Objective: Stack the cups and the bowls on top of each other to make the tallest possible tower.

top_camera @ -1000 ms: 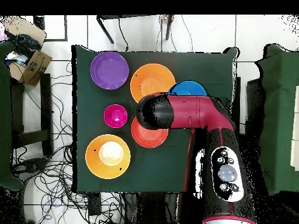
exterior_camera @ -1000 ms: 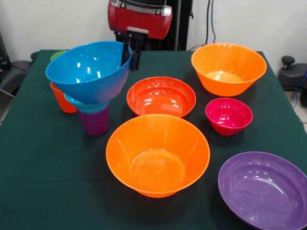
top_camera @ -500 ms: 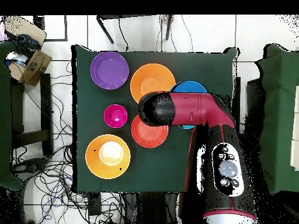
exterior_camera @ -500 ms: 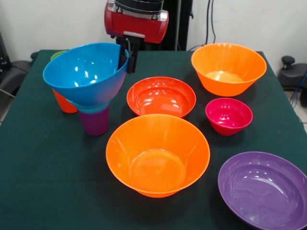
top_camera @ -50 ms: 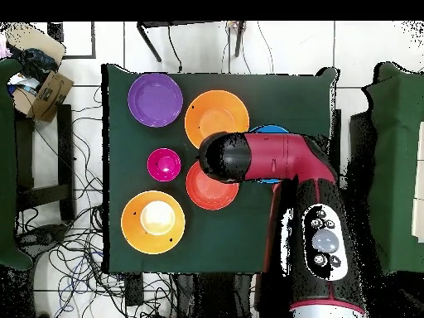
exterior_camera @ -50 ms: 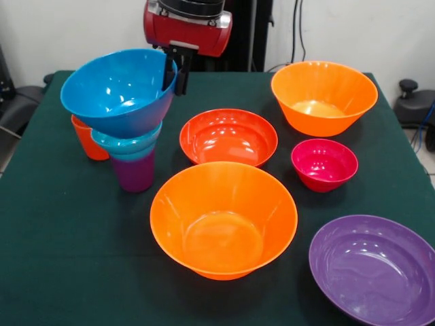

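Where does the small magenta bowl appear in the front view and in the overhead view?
Front view: the magenta bowl is right of centre, between the far orange bowl and the purple bowl.
Overhead view: the magenta bowl is left of centre, again between the purple bowl and that orange bowl.
Shared landmark: the red-orange bowl beside it.

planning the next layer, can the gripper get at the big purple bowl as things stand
Probably not yet: the gripper is shut on the rim of the blue bowl, tilted over the teal bowl. Otherwise the purple bowl sits open, with nothing on or over it.
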`<state>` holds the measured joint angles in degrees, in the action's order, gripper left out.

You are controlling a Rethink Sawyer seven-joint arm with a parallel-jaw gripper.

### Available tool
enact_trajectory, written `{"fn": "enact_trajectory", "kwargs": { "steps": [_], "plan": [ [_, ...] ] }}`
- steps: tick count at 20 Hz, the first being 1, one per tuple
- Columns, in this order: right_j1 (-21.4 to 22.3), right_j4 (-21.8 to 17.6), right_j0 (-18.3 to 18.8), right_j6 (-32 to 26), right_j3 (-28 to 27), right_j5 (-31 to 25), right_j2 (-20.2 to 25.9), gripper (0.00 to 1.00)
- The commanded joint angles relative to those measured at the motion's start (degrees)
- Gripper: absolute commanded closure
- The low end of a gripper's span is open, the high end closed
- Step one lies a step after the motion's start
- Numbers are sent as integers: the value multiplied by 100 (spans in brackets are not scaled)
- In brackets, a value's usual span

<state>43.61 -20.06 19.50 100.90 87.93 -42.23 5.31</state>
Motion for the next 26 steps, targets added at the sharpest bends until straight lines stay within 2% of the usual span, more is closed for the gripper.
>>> {"fn": "enact_trajectory", "kwargs": {
  "steps": [1,10,26],
  "plan": [
    [30,-52,-34,50,118,-361,138,100],
    [21,-133,-22,113,254,67,97,100],
    [84,-181,59,191,892,618,94,100]
  ]
}}
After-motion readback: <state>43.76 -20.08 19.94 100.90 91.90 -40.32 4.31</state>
